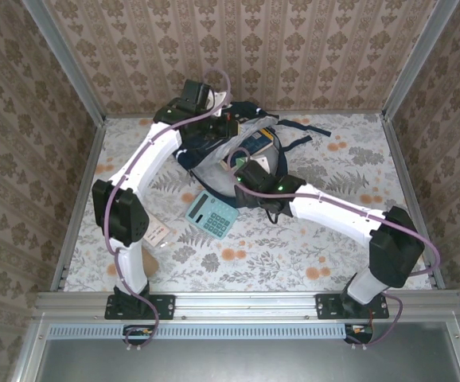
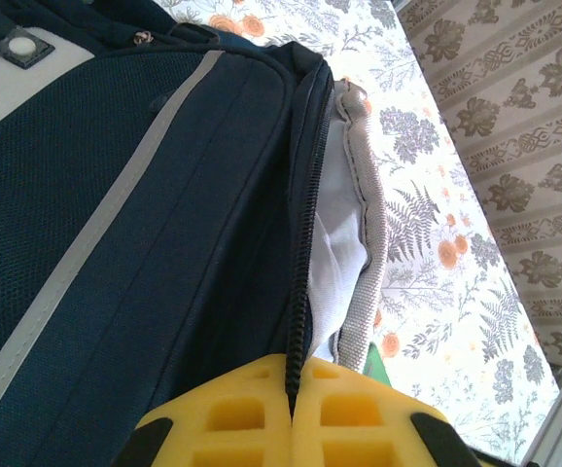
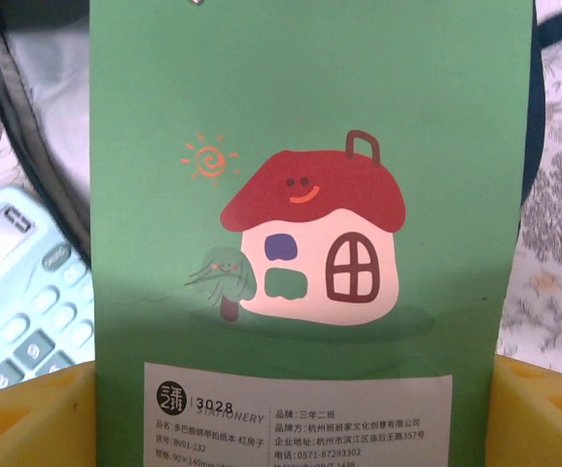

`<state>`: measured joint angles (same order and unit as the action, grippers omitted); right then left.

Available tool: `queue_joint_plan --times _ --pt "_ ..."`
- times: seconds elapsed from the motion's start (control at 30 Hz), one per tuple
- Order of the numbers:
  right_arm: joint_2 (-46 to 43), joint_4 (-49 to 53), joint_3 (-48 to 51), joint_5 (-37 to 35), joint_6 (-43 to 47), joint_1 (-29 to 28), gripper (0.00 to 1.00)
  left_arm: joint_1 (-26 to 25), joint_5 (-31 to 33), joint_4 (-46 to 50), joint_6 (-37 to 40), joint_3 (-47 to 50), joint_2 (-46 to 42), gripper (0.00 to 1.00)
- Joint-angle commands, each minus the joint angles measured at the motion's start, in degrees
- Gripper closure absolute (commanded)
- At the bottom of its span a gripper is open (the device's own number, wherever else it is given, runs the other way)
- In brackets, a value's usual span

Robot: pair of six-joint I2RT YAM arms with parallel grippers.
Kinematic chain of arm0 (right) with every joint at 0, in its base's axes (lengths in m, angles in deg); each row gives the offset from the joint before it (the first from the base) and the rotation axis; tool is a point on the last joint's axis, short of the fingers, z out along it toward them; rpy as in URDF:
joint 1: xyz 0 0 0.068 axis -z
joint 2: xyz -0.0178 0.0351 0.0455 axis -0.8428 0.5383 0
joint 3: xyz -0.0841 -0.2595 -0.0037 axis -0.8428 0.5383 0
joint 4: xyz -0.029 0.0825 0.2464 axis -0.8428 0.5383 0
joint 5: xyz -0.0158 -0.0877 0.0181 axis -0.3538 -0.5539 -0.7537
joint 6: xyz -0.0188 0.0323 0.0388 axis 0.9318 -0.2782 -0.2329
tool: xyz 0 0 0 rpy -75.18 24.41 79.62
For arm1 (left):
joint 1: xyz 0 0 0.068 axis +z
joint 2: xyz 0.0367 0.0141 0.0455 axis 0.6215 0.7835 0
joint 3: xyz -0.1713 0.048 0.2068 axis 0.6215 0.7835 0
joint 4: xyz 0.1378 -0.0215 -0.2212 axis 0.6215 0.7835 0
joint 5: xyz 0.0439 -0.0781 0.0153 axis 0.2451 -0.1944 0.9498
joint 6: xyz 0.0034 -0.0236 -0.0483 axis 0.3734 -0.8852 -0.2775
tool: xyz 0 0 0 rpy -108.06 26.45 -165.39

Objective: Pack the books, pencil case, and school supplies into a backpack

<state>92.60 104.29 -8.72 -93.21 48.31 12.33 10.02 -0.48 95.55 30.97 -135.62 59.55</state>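
Green book (image 3: 310, 117): 1 pc, thin, light, bendy; hold by label edge. Right gripper (image 3: 286, 428) clamped on it, backpack (image 3: 43, 68) ahead of tool. Left gripper (image 2: 291, 389) pinched shut on zipper rim.

You have the backpack (image 2: 87, 292) at the tabletop's (image 1: 333, 239) far middle, the calculator (image 1: 212, 213) just before it, and the card (image 1: 157, 235) left of the calculator.

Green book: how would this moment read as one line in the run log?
left gripper: shut on backpack opening edge | right gripper: shut on green book | calculator: beside backpack
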Motion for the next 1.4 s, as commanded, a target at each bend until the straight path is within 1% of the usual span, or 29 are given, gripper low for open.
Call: queue_joint_plan --times 0.0,0.2,0.27,0.33,0.43,0.57,0.67,0.73,0.87,0.9,0.97,1.03,1.1,1.17,1.27,1.37 --pt "4.2 -5.4 -4.9 3.9 5.6 2.9 0.14 0.6 -0.7 -1.0 -1.3 -4.6 -3.9 1.0" --pt "14.1 -5.4 -14.5 6.8 9.7 6.5 0.13 0.2 -1.0 -0.8 -1.3 -6.3 -3.8 1.0" --pt "16.7 -5.4 -17.2 7.6 9.9 7.5 0.11 0.0 -1.0 -0.7 -1.4 -6.3 -3.7 1.0" --pt "18.8 -4.7 -19.8 8.6 9.8 8.4 0.07 -0.2 -0.9 -0.6 -1.4 -6.2 -3.5 1.0" --pt "19.1 -5.3 -20.4 9.8 9.7 8.9 0.01 -0.2 -0.4 -0.7 -1.7 -5.7 -3.4 1.0" --pt "16.0 -6.9 -16.5 11.2 7.5 9.1 0.0 -0.2 0.3 -1.0 -1.6 -4.9 -3.3 1.0" --pt "11.8 -8.9 -11.5 13.3 3.5 10.1 0.01 0.0 0.4 -1.1 -1.8 -4.9 -2.9 1.0" --pt "9.0 -10.7 -7.8 15.8 -1.4 11.5 0.0 0.2 0.3 -1.2 -1.8 -5.0 -2.7 1.0" --pt "5.0 -14.3 -1.3 23.4 -10.3 13.7 0.01 0.3 0.3 -1.6 -2.1 -4.7 -2.8 1.0" --pt "4.6 -15.1 -0.1 25.7 -12.9 14.1 0.05 0.2 0.3 -1.9 -2.3 -4.5 -2.8 1.0" --pt "4.0 -17.7 2.7 29.0 -17.7 14.4 0.16 0.3 0.4 -2.7 -2.7 -3.5 -3.1 1.0" --pt "4.1 -20.0 5.2 30.6 -23.4 14.3 0.25 0.3 0.5 -3.4 -3.1 -2.6 -3.4 1.0" --pt "5.1 -22.0 6.5 32.7 -28.6 14.0 0.28 0.2 0.5 -3.9 -3.5 -1.9 -3.5 1.0" --pt "6.0 -22.4 6.8 31.8 -31.3 13.0 0.28 0.1 0.4 -4.1 -3.5 -1.6 -3.6 1.0" --pt "6.9 -18.4 5.9 28.8 -36.1 11.8 0.29 0.0 0.6 -4.3 -3.6 -1.0 -3.9 1.0" --pt "6.9 -16.4 7.1 26.4 -40.8 11.2 0.28 0.0 0.9 -4.7 -3.7 -0.1 -4.3 1.0"
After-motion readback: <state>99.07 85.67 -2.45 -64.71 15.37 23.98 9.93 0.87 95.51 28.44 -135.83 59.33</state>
